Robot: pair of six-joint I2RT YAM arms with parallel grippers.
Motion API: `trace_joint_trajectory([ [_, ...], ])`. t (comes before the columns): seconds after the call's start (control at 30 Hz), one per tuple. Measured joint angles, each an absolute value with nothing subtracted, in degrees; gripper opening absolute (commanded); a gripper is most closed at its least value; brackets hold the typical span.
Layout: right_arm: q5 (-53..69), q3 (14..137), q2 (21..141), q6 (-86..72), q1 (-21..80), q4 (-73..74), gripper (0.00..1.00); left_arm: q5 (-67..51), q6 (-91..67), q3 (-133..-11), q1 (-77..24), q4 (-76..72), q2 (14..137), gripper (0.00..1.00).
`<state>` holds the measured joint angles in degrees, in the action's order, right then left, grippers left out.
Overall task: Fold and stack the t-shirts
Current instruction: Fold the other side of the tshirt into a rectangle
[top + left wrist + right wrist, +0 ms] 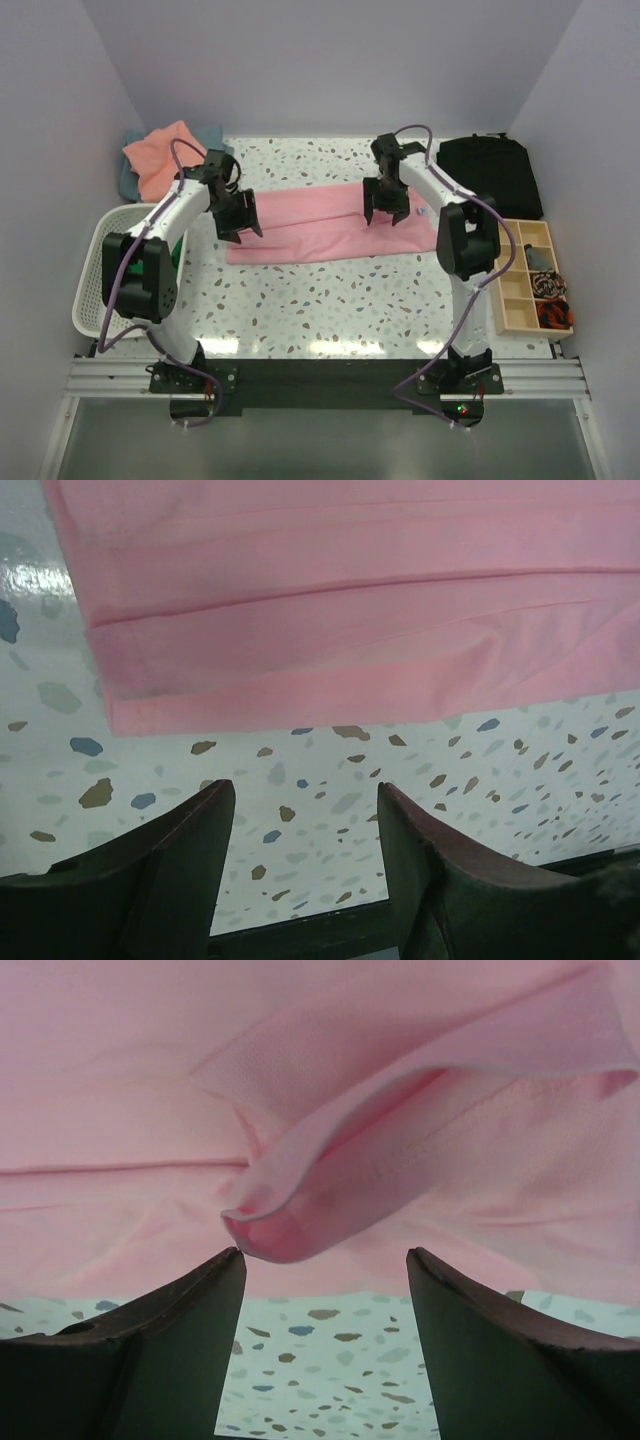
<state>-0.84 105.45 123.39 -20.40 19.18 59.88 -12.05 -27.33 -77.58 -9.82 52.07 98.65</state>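
Both arms rose from their bases at the near edge of the speckled bench (330, 300) and reached to its far half. Across that half lay the light pink t-shirt (320, 232), folded into a long flat band running left to right, with one arm over each end.

At the far right corner sat a black bag (492, 172). A white laundry basket (98, 262) stood off the bench's left edge, and a wooden compartment tray (520, 300) holding small dark items stood at the right edge. In the far left corner the salmon-orange t-shirt (160, 155) lay bunched on top of the grey-blue t-shirt (128, 180).

The left gripper (305, 800) hung over the left end of the pink shirt with its jaws spread and empty, the pink shirt's hemmed edge near the fingertips. The right gripper (325, 1260) also had its jaws apart and clamped on nothing. A raised, rolled fold of the pink cloth sat just beyond the gap between the tips.
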Motion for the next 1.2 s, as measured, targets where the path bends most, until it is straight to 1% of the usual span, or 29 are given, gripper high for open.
trace_joint_trajectory([
  [0.33,-0.49,118.89,134.78,-19.42,18.76,60.29,0.7,-11.18,-27.46,-72.01,-11.33,52.16,95.79,0.63],
  [0.6,2.5,124.38,138.15,-19.0,16.88,59.92,0.72,-10.02,-27.88,-70.35,-11.35,51.16,94.78,0.64],
  [0.87,5.78,124.46,134.96,-19.53,16.56,55.77,0.74,-6.94,-28.03,-70.98,-11.35,47.22,96.82,0.63],
  [1.03,6.2,123.9,128.73,-19.84,16.6,55.75,0.74,-5.67,-28.01,-72.03,-11.35,43.92,102.24,0.63],
  [1.2,5.87,120.05,120.86,-19.66,16.6,55.68,0.75,-4.43,-27.92,-72.05,-11.35,42.48,104.68,0.64],
])
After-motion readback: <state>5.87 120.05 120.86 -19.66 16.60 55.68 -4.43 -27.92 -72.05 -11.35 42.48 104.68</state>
